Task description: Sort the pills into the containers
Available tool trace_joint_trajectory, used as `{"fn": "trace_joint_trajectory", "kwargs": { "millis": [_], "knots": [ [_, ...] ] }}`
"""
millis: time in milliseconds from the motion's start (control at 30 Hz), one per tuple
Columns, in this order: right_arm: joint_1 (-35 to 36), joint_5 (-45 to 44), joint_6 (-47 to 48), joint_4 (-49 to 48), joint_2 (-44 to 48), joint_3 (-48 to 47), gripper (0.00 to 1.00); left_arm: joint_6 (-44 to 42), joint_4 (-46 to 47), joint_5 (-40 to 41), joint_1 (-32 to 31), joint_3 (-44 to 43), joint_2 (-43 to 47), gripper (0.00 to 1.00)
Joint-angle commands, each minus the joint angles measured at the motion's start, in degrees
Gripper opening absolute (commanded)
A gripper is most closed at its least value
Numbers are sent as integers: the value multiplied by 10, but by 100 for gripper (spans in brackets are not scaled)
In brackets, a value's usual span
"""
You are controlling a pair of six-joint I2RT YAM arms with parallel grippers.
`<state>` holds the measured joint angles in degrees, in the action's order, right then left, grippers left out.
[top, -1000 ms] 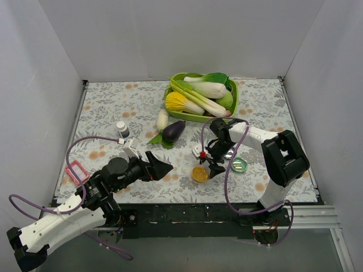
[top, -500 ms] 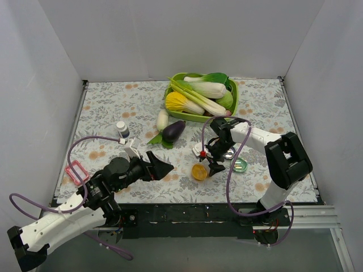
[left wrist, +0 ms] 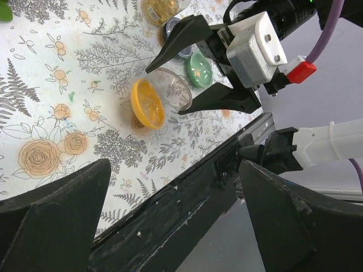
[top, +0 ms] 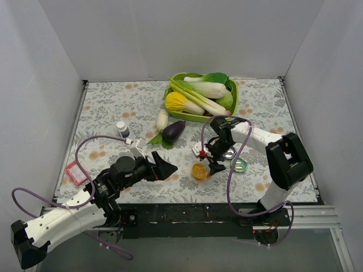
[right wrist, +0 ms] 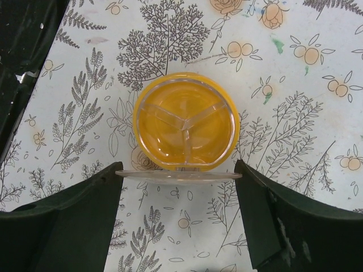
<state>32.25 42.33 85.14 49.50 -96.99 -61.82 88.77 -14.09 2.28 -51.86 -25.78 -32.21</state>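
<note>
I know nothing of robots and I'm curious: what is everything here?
Orange dish: one, orange, mid-table, under the right gripper.
Green dish: one, green, right of it.
Blue dish: one, dark blue, behind the green dish, partly hidden.
Lid: one, clear, between the right gripper's fingers.
Tray: one, lime, far side.
Vegetables: several, white, green, yellow, in the tray.
Eggplant: one, purple, near the tray.
Radish: one, white, beside the eggplant.
Bottle: one, white, dark band, left.
Frame: one, pink, left edge.
Left gripper: black, open, empty.
Right gripper: black, holding the lid.
</note>
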Motion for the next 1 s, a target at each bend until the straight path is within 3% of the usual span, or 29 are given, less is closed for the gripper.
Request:
{"fn": "trace_joint_trajectory", "kwargs": {
  "millis": [0, 333, 433, 500, 600, 700, 967],
  "knots": [
    [-2, -7, -18, -9, 11, -13, 82, 4, 21, -11, 3, 17, -1, 98],
    [3, -25, -40, -26, 7, -8, 82, 28, 96, -46, 4, 61, -42, 98],
    [4, -25, -42, -26, 7, -8, 82, 47, 193, -77, 4, 81, -113, 84],
    [4, -25, -43, -27, 6, -8, 81, 50, 280, -111, 6, 90, -158, 80],
    [5, -25, -45, -27, 7, -6, 81, 50, 383, -144, 10, 82, -262, 64],
    [6, -26, -46, -28, 7, -4, 80, 46, 447, -182, 13, 57, -353, 60],
    [6, -25, -49, -33, 12, 1, 80, 61, 550, -228, 24, 28, -462, 51]
  ]
}}
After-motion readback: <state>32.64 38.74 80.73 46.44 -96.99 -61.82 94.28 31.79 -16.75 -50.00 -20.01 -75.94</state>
